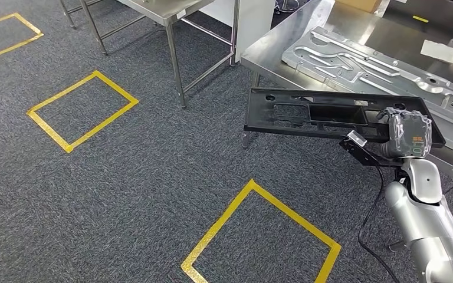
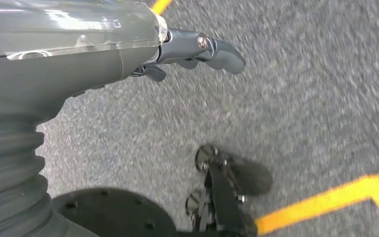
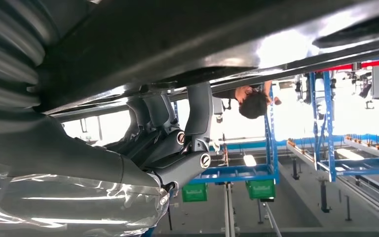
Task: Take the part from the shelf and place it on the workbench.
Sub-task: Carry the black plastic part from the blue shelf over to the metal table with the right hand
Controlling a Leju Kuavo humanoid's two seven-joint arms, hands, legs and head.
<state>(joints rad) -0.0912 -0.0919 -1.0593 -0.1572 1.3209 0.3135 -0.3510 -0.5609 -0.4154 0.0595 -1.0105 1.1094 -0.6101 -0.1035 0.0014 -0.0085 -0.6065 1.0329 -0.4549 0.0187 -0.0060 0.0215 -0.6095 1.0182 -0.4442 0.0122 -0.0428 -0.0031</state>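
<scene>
One long black part (image 1: 324,115) is carried by the right hand (image 1: 409,134), gripped near its right end. The part is a flat, frame-like panel with rectangular cut-outs, held roughly level and crosswise above the carpeted floor (image 1: 141,177). Its right end reaches over the near edge of the steel tabletop (image 1: 271,56); its left end hangs past the tabletop's near left corner, over the floor. Whether the part touches the tabletop cannot be told.

In the right wrist view the dark fingers (image 3: 200,111) are seen hooked up around the edge of the part (image 3: 187,39), with the thick thumb pressed close beside them, so the part is clamped. The right hand (image 3: 172,148) is partly wrapped in clear film.

A large embossed sheet-metal panel (image 1: 377,65) is laid on the tabletop behind the black part, and a white cloth or paper (image 1: 442,52) is noted near the far right edge. A second steel table (image 1: 165,12) is stood to the left. Yellow tape squares (image 1: 82,109) are marked on the floor.

The left hand (image 2: 187,49) is seen in the left wrist view, hung over the carpet and holding nothing; its fingers (image 2: 222,52) are loosely extended and slightly curled.

A person (image 3: 251,101) is seen at a distance in the right wrist view, among blue racks (image 3: 325,123).
</scene>
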